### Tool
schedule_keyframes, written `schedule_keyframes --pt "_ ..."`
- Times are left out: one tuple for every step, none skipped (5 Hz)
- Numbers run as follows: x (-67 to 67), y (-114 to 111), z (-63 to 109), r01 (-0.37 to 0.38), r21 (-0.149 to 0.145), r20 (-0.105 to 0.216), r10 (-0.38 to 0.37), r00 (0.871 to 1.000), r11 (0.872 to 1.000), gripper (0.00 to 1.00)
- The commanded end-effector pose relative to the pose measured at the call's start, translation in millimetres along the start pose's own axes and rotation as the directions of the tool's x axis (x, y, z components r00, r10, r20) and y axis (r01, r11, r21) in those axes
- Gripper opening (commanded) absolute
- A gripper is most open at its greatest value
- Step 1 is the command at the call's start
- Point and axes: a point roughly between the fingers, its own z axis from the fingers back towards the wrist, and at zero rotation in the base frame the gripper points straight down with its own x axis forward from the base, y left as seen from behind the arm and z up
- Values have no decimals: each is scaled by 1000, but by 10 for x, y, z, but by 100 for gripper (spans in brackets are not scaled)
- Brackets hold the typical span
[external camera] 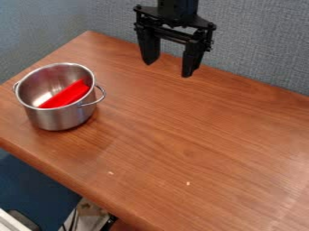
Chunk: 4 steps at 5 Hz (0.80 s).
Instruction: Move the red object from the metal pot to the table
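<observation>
The metal pot [56, 95] stands on the left part of the table [182, 126], shiny and round, with a small handle on its right side. Inside it lies the red object [65, 96], slanted against the pot's floor and inner wall. My gripper [171, 66] hangs above the table's far edge, well to the right of and behind the pot. Its two black fingers point down and stand wide apart, with nothing between them.
The tabletop's rounded front edge runs diagonally from the left to the bottom right. A grey wall stands behind the table. Blue floor and some metal parts show below the front edge.
</observation>
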Motion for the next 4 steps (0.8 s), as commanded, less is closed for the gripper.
schedule_keyframes --pt "49 28 -109 61 13 -14 -61 998 998 100" --pt "-64 378 -265 -20 6 36 20 999 1000 100" --pt "-255 759 -334 -85 0 110 84 990 996 100" --pt "-414 1167 -438 -151 -5 178 150 973 988 100"
